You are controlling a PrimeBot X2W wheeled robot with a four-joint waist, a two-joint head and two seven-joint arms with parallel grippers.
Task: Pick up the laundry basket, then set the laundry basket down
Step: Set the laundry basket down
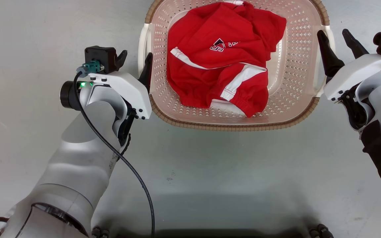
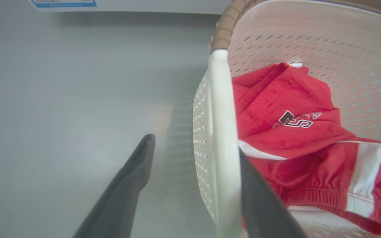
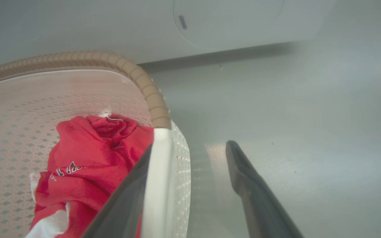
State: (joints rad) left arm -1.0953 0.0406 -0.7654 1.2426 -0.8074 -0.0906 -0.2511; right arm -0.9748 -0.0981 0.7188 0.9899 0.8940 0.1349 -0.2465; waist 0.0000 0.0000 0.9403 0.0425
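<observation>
The laundry basket (image 1: 230, 124), pale pink perforated plastic with a brown woven rim, rests on the grey floor and holds a red garment (image 1: 220, 59). My left gripper (image 1: 137, 57) is open and straddles the basket's white left handle (image 1: 142, 46); one finger is inside the basket, the other outside. In the left wrist view the handle (image 2: 218, 132) runs beside the inner finger of my left gripper (image 2: 195, 145). My right gripper (image 1: 332, 33) is open around the right handle (image 1: 330, 34). The right wrist view shows that handle (image 3: 160, 165) between the spread fingers of my right gripper (image 3: 190, 147).
A large white washing machine (image 3: 227, 19) stands just beyond the basket, and its lower front with a blue label (image 2: 63, 3) shows in the left wrist view. Bare grey floor (image 1: 210, 172) lies on both sides of the basket and in front of it.
</observation>
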